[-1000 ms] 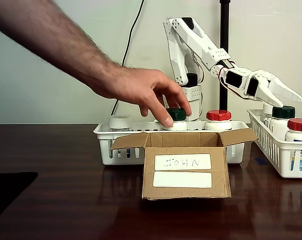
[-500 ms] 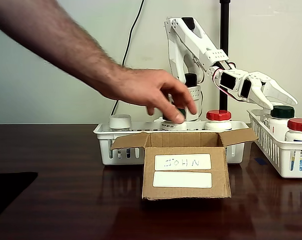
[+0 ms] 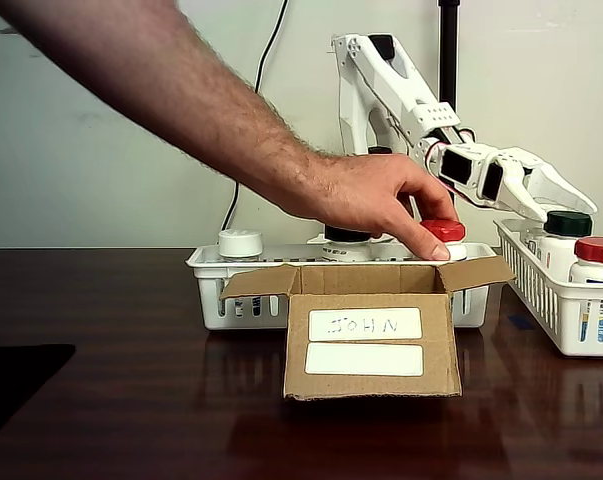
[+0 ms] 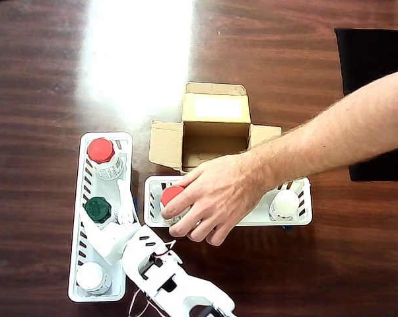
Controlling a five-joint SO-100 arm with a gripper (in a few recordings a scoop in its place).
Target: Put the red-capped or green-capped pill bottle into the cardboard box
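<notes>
A green-capped pill bottle [image 3: 568, 223] [image 4: 98, 209] stands in the right-hand white basket [image 3: 541, 290] in the fixed view. My gripper [image 3: 571, 203] [image 4: 109, 214] hovers open just above and beside its cap, holding nothing. The cardboard box [image 3: 371, 340] [image 4: 215, 135] marked "JOHN" sits open in front of the middle basket [image 3: 206, 265]. A person's hand [image 3: 371, 195] [image 4: 218, 198] reaches over that basket, fingers on a red-capped bottle [image 3: 443, 230] [image 4: 171, 195]. Another dark-capped bottle [image 3: 346, 236] is mostly hidden behind the hand.
A white-capped bottle [image 3: 240, 243] [image 4: 285, 203] stands in the middle basket. The basket under my gripper also holds a red-capped bottle [image 3: 598, 250] [image 4: 101, 150] and a white-capped one [image 4: 91, 277]. A black mat [image 4: 373, 99] lies at the table's edge.
The person's hand slid right from the dark-capped bottle in the middle basket onto the red-capped one. My gripper shifted slightly sideways near the green cap in the right basket.
</notes>
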